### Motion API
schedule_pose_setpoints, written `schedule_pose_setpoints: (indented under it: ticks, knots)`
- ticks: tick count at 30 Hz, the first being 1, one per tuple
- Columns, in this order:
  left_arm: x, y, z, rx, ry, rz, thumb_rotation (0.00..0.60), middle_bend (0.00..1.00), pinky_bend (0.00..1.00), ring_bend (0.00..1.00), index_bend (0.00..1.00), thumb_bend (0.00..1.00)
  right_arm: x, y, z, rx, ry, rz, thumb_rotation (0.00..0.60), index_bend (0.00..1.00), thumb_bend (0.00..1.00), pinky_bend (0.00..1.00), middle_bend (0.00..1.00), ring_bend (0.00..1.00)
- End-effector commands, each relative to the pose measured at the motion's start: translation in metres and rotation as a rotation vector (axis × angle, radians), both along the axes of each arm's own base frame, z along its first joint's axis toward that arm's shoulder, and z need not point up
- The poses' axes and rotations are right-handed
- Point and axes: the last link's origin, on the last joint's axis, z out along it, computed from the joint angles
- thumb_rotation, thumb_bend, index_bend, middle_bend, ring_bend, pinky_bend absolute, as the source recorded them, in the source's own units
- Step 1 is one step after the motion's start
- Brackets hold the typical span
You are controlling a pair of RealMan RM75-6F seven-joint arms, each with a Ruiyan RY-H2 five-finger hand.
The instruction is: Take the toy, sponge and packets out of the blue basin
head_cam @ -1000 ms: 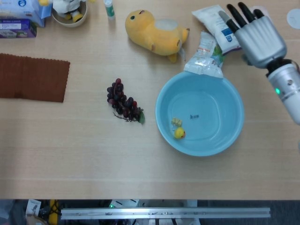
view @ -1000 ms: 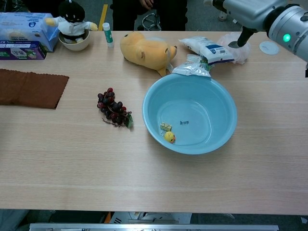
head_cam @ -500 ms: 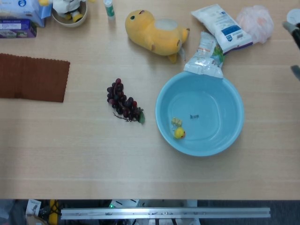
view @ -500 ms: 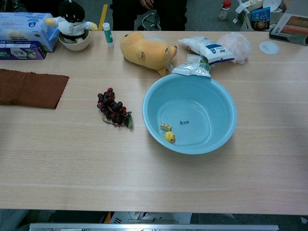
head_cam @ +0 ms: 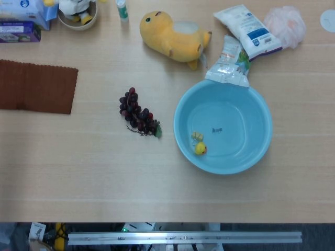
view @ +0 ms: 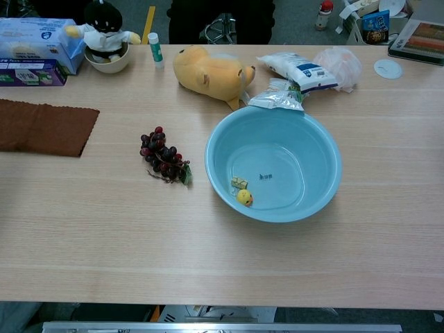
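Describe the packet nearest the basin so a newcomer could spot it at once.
Find the blue basin right of centre. At its far rim lies a silvery crumpled packet with green print. The other packet, farther back, is white with a blue label.

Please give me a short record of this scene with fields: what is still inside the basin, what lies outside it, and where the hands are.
basin: blue basin on the table, upright
inside basin: small yellow toy and a small pale block beside it
outside, behind basin: yellow plush, white and blue packet, clear packet resting against the rim, pink sponge
outside, left of basin: grapes, brown cloth
hands: neither in view
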Motion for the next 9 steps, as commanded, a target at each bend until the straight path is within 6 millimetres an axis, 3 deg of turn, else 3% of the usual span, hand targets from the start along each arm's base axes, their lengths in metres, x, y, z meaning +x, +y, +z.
schedule_pose_setpoints:
  ticks: [1, 9]
  knots:
    - [0.0017, 0.0006, -0.0007, -0.009, 0.003, -0.005, 0.600, 0.21, 0.25, 0.22, 0.25, 0.33, -0.0091, 0.0134, 0.0043, -0.015, -0.005, -0.019, 0.600, 0.23, 0.18, 0.39, 0.31, 0.25]
    - [0.0031, 0.0007, -0.0030, -0.018, 0.001, -0.006, 0.600, 0.21, 0.25, 0.22, 0.25, 0.33, -0.0113, 0.0201, 0.0076, -0.028, -0.013, -0.014, 0.600, 0.24, 0.18, 0.39, 0.31, 0.25]
